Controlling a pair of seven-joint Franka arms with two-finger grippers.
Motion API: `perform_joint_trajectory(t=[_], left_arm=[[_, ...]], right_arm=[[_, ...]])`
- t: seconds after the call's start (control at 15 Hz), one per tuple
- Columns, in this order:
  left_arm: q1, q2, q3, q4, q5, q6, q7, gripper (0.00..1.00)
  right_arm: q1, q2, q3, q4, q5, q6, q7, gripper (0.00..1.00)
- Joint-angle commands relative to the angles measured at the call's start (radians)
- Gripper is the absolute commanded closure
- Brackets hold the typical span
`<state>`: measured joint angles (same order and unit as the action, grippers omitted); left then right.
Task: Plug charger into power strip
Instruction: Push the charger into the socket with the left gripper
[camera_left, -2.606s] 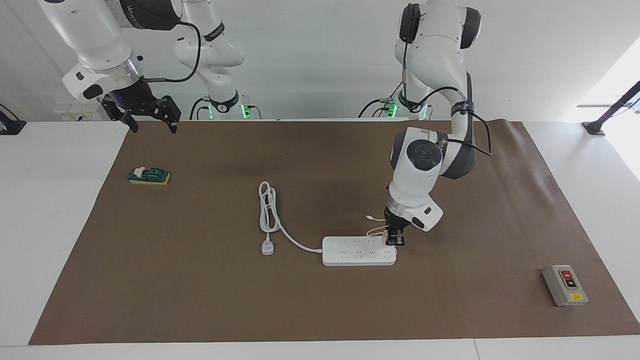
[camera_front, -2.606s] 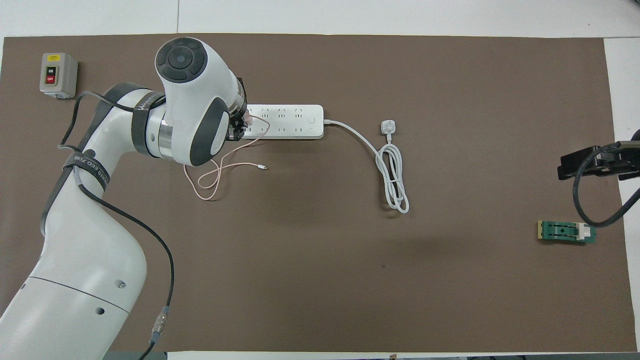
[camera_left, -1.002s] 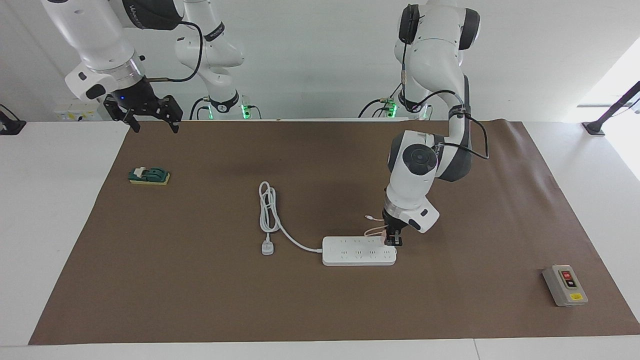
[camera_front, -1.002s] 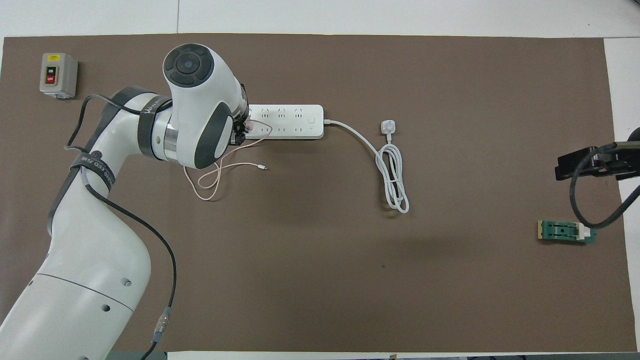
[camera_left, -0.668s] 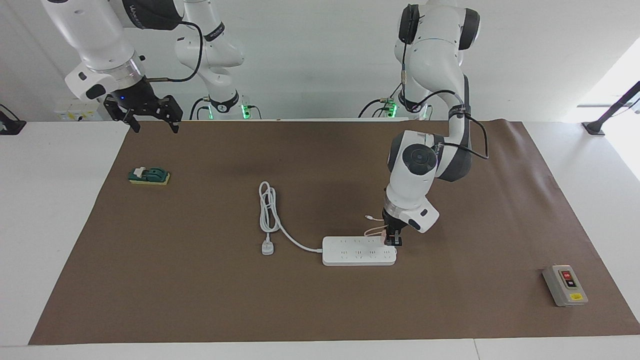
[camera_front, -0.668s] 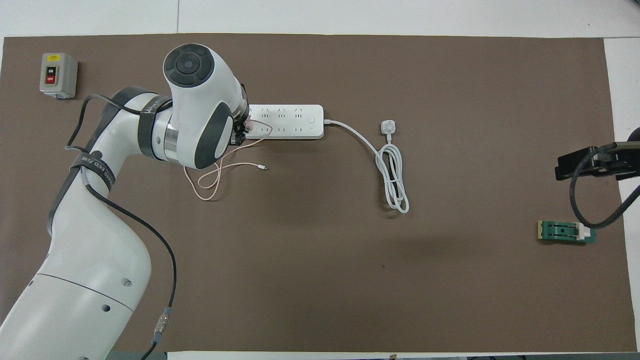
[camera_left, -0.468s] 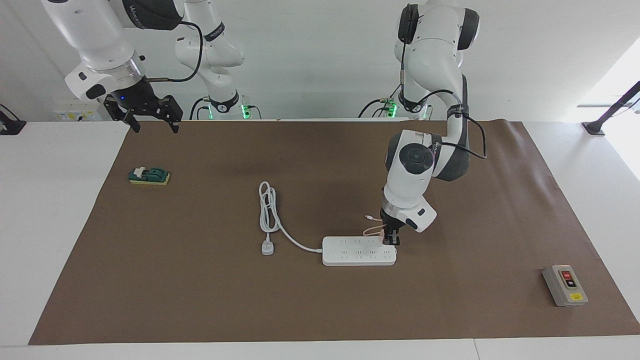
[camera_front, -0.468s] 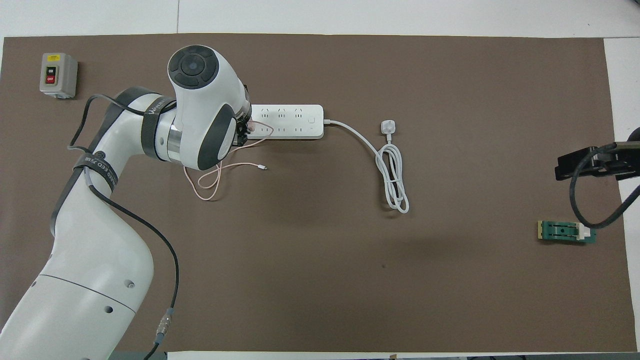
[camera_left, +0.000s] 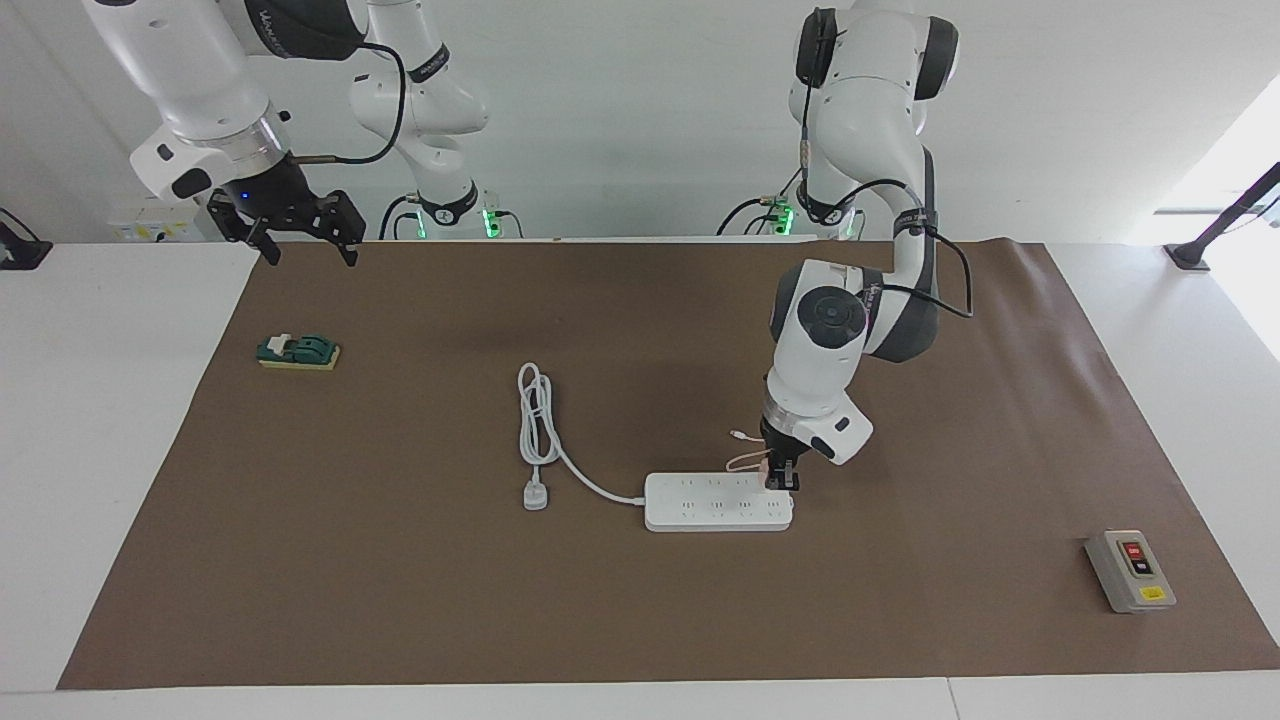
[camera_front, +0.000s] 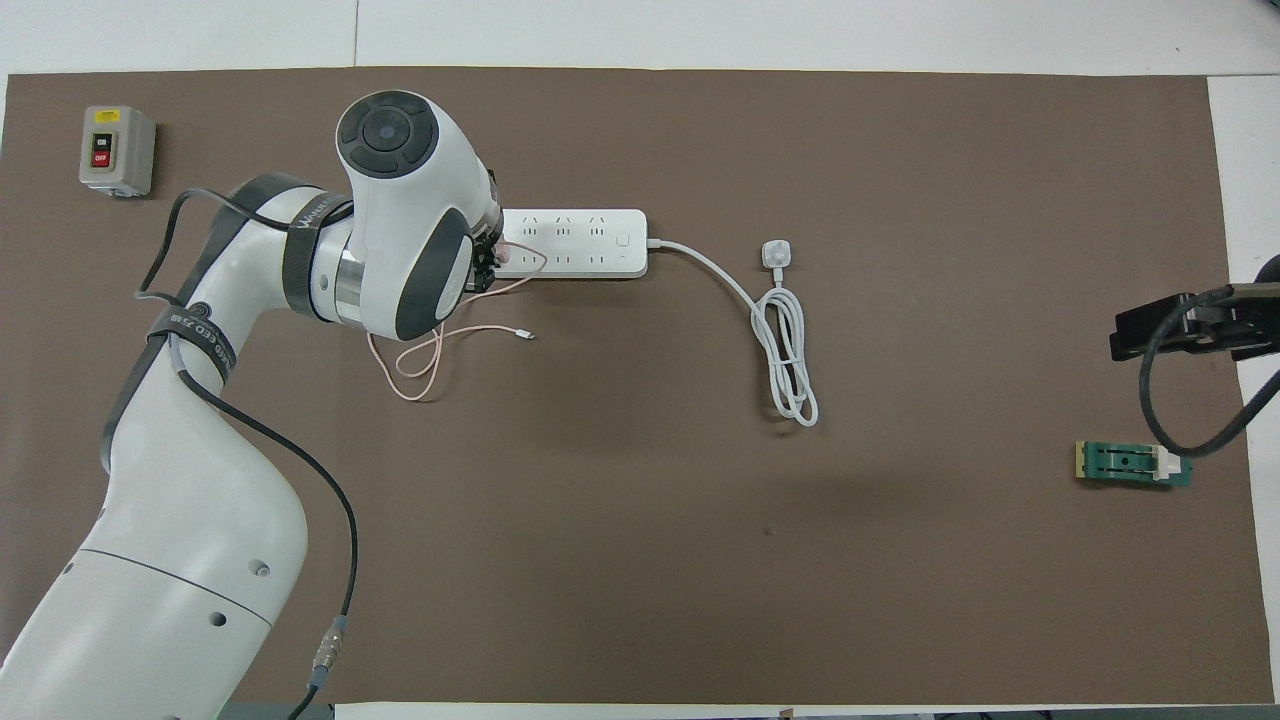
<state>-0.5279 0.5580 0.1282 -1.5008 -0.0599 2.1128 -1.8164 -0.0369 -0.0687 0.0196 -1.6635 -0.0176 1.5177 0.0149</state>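
Note:
The white power strip (camera_left: 718, 502) (camera_front: 575, 243) lies flat on the brown mat, its thick cord running toward the right arm's end. My left gripper (camera_left: 783, 482) points down over the strip's end nearest the left arm and is shut on the small pink charger (camera_left: 769, 477) (camera_front: 498, 256). The charger sits at the row of outlets nearer to the robots; its prongs are hidden. Its thin pink cable (camera_front: 420, 350) loops on the mat nearer to the robots. My right gripper (camera_left: 308, 255) waits open and empty, raised over the mat's corner at the right arm's end.
The strip's white three-pin plug (camera_left: 536, 495) and coiled cord (camera_left: 535, 420) lie beside it toward the right arm's end. A green block (camera_left: 298, 352) sits under the right gripper's area. A grey switch box (camera_left: 1130, 570) stands at the left arm's end.
The left arm's wrist has shifted slightly, edging the gripper and charger a little along the strip's end. The right arm has not moved.

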Motion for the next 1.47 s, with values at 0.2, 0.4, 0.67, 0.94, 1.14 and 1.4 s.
perform_joint_trajectory(t=[0.2,0.4,0.67,0.94,1.14,1.4], left_arm=[[0.014,0.025,0.011,-0.012,0.009,0.010,0.028,1.00],[0.023,0.025,0.011,-0.012,0.009,0.010,0.034,1.00],[0.022,0.033,0.010,-0.009,0.009,0.016,0.014,1.00],[0.006,0.029,0.010,-0.002,0.009,0.009,-0.006,1.00],[-0.013,0.023,0.008,-0.009,0.008,-0.011,-0.017,1.00],[-0.029,0.022,0.008,-0.012,0.008,-0.033,-0.032,1.00]], right_arm=[[-0.018,-0.025,0.011,-0.029,0.021,0.012,-0.007,0.00],[-0.018,-0.025,0.011,-0.029,0.021,0.012,-0.007,0.00],[-0.018,-0.025,0.011,-0.029,0.021,0.012,-0.007,0.00],[-0.018,-0.025,0.011,-0.029,0.021,0.012,-0.007,0.00],[-0.018,-0.025,0.011,-0.029,0.021,0.012,-0.007,0.00],[-0.018,-0.025,0.011,-0.029,0.021,0.012,-0.007,0.00]])
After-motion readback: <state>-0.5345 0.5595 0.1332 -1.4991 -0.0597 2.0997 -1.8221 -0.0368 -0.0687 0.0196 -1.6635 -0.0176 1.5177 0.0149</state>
